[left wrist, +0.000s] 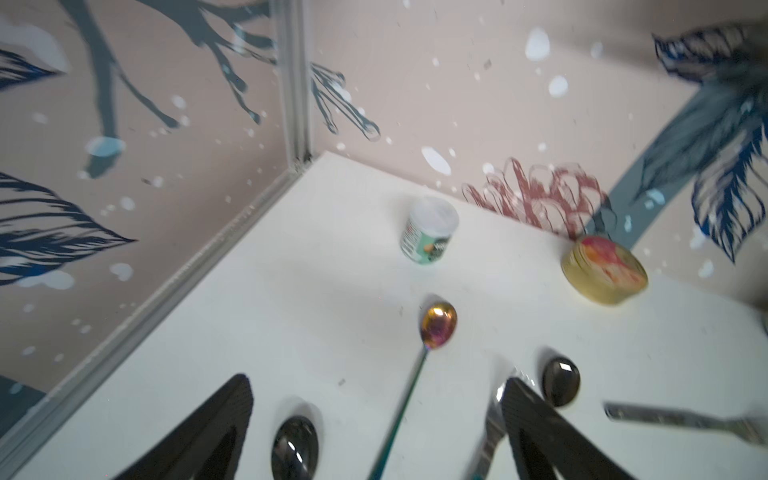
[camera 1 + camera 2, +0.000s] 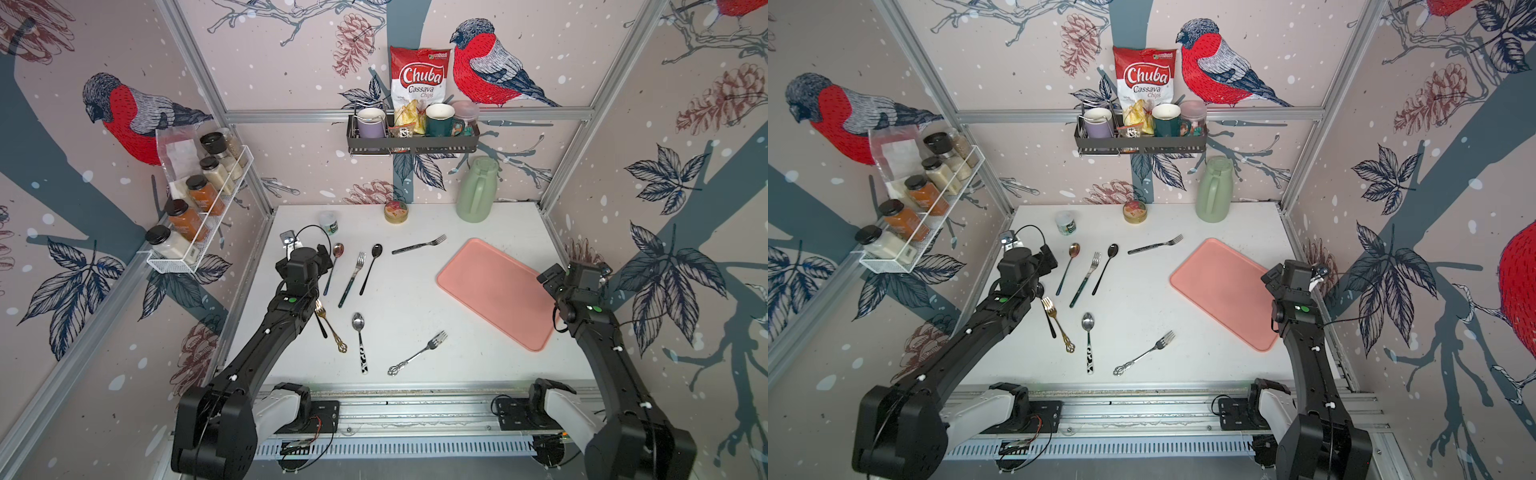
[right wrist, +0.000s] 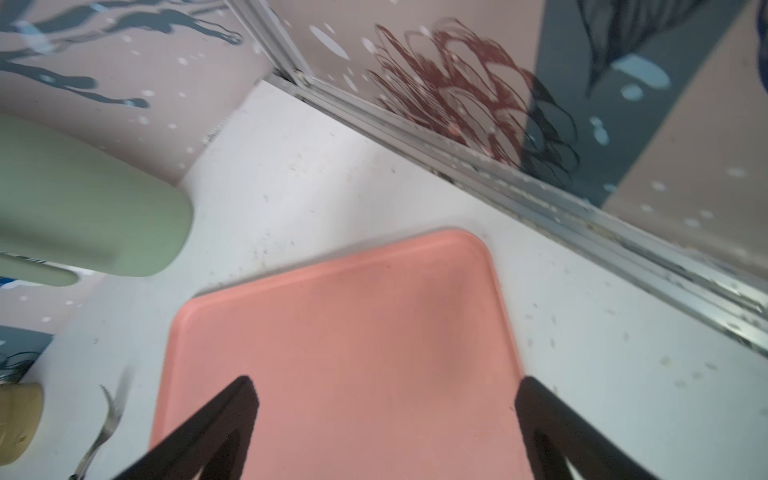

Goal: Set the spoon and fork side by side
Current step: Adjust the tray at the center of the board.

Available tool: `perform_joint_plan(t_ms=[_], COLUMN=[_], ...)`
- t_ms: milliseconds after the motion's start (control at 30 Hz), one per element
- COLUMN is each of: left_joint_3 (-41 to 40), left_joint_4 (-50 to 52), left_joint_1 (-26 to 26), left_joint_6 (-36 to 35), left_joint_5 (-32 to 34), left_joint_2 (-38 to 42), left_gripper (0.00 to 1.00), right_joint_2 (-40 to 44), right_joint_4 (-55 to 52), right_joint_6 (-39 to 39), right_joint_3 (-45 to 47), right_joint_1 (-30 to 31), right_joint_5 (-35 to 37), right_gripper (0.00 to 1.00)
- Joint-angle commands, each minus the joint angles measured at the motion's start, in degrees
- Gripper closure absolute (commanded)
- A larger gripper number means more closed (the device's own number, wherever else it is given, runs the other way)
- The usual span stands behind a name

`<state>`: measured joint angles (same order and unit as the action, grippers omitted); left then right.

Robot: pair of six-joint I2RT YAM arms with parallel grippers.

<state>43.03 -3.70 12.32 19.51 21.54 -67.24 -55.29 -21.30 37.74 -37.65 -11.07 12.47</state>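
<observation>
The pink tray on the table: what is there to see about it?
The pink tray is a flat rectangle with rounded corners and a low raised rim, matte and plastic-looking, salmon pink. It lies flat on the white table, on the right side, turned at an angle to the table's edges. Nothing lies in it. A black-handled fork lies near its far corner, apart from it. The right hand, open and holding nothing, hangs over its right edge; it does not touch the tray.

My left arm (image 2: 286, 307) is covering the bowl of the black spoon (image 2: 322, 329) in the top left view, only the handle pokes out. Left wrist feed is smeared; a fork (image 1: 685, 422) runs off its edge. Right wrist: green jug (image 3: 83, 208) and tin (image 3: 16, 419) blurred, both cropped by the frame.
</observation>
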Motion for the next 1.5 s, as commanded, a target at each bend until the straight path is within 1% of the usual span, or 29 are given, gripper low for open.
perform_joint_plan(t_ms=[0,67,167,233,300,367,500,600,667,733,833,967,1000,1100,1133,1300,1367,1467], left_joint_3=[6.98,10.85,17.68,21.72,23.09,23.11,23.03,23.11,23.16,23.15,23.16,23.09,23.13,23.10,24.83,27.60,28.75,33.10], left_joint_4=[8.50,10.33,15.83,18.82,19.47,17.66,16.24,16.55,16.69,16.92,17.46,17.09,17.00,17.04,17.22,18.29,17.74,18.38], left_joint_1=[3.31,7.55,15.55,19.58,22.24,23.83,24.64,24.69,24.69,24.69,24.69,24.69,24.69,24.69,24.67,24.65,24.60,24.66], left_joint_6=[-0.80,-3.19,-7.01,-8.18,-8.09,-7.64,-5.84,-5.67,-5.68,-5.74,-6.01,-6.21,-6.34,-6.50,-6.63,-7.23,-7.16,-6.95], left_joint_5=[-12.62,-15.85,-15.54,-16.82,-17.67,-18.23,-20.16,-20.06,-19.51,-19.19,-18.69,-18.27,-18.43,-19.13,-19.59,-21.23,-22.18,-24.27], left_joint_2=[-5.94,-10.00,-15.71,-19.05,-21.25,-22.47,-24.46,-25.19,-25.15,-25.00,-24.72,-24.72,-24.86,-25.45,-25.73,-27.25,-28.37,-33.16], left_gripper=[0.16,0.17,0.16,0.17,0.17,0.17,0.17,0.11,0.10,0.09,0.08,0.05,0.05,0.05,0.05,0.05,0.05,0.05], right_joint_2=[-0.28,-0.60,-1.03,-2.01,-2.03,-1.16,-1.78,-5.46,-8.36,-12.34,-17.91,-23.01,-23.66,-25.22,-25.92,-29.63,-31.10,-34.41], right_joint_4=[-9.05,-12.10,-13.98,-16.57,-18.46,-19.82,-21.05,-20.81,-20.83,-20.47,-20.08,-17.50,-17.31,-17.04,-17.07,-16.61,-15.36,-15.41], right_joint_6=[2.03,1.65,1.31,2.06,3.61,5.73,8.10,8.36,8.11,6.27,3.05,-0.28,-0.61,-1.31,-1.55,-3.16,-4.31,-5.60], right_joint_3=[0.75,1.34,3.37,3.19,2.51,2.43,2.22,1.63,0.56,-1.15,-3.74,-4.72,-4.98,-5.60,-5.97,-7.72,-8.00,-9.52], right_joint_1=[-1.82,-2.29,-2.25,-2.30,-1.83,-0.97,-0.63,-0.35,-0.43,-0.40,-1.21,-2.41,-2.46,-2.53,-2.62,-3.30,-3.49,-3.77], right_joint_5=[-1.89,-1.46,0.32,2.71,4.24,7.73,14.45,15.62,15.47,14.94,13.85,9.21,8.88,8.75,8.86,8.99,7.64,6.39], right_gripper=[0.17,0.21,0.22,0.22,0.22,0.22,0.22,0.21,0.20,0.19,0.25,0.46,0.48,0.53,0.54,0.56,0.62,0.67])
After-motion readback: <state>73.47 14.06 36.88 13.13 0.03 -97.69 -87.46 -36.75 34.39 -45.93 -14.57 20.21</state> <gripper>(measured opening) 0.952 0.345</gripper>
